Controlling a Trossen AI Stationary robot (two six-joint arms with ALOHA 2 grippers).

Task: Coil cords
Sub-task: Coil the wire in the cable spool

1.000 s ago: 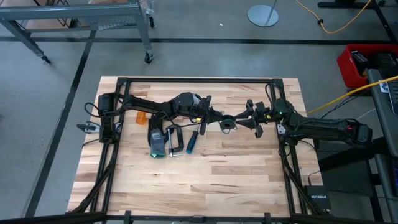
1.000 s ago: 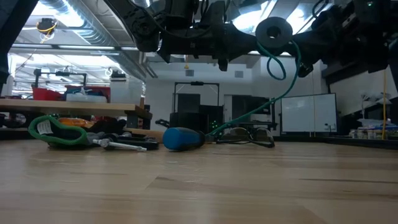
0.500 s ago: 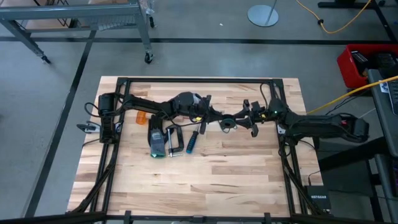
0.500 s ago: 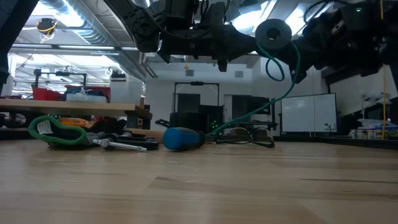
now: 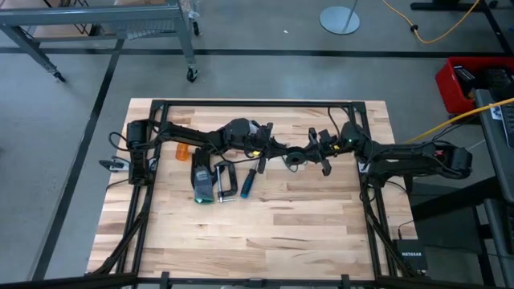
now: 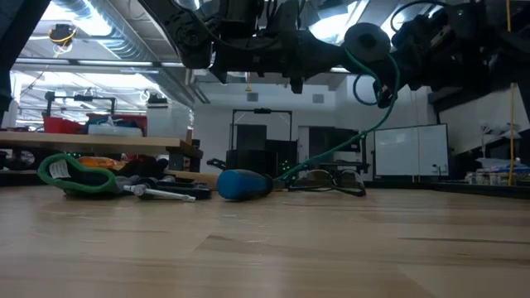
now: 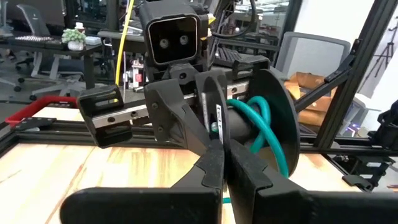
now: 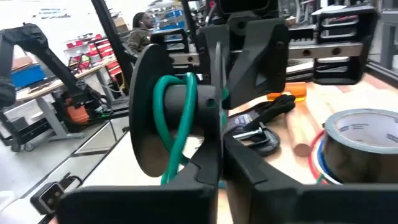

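A black spool [image 6: 364,40] hangs in the air over the table's middle [image 5: 295,158], between my two grippers. The thin teal cord [image 7: 261,121] is wound on its core. A loop of the cord hangs below the spool [image 6: 366,89], and its tail slants down to the table [image 6: 331,153]. My left gripper [image 7: 221,165] reaches in level from the table's left and is shut on the spool. My right gripper [image 8: 217,163] comes in level from the right and is shut on the same spool. Dark thin loops [image 6: 330,184] lie on the table behind. My left gripper pinches the rim of the spool's thin flange [image 7: 214,127] between its two fingers. The fingers come level from the table's left. The spool is lifted clear, its axis level. My right gripper pinches the same flange's rim [image 8: 216,127] on the opposite side, fingers level from the table's right. The cord hangs slack below.
On the table's left part lie a blue-handled screwdriver [image 5: 249,181], a metal clamp [image 5: 226,181], a grey-blue tape roll [image 5: 202,185] and an orange piece [image 5: 185,151]. A green bundle [image 6: 74,175] lies at the far left of the low view. The near half is bare wood [image 5: 265,233].
My right gripper has gone toward the table's left, up to the spool that my left gripper holds still. The cord's hanging loop has shifted a little with it.
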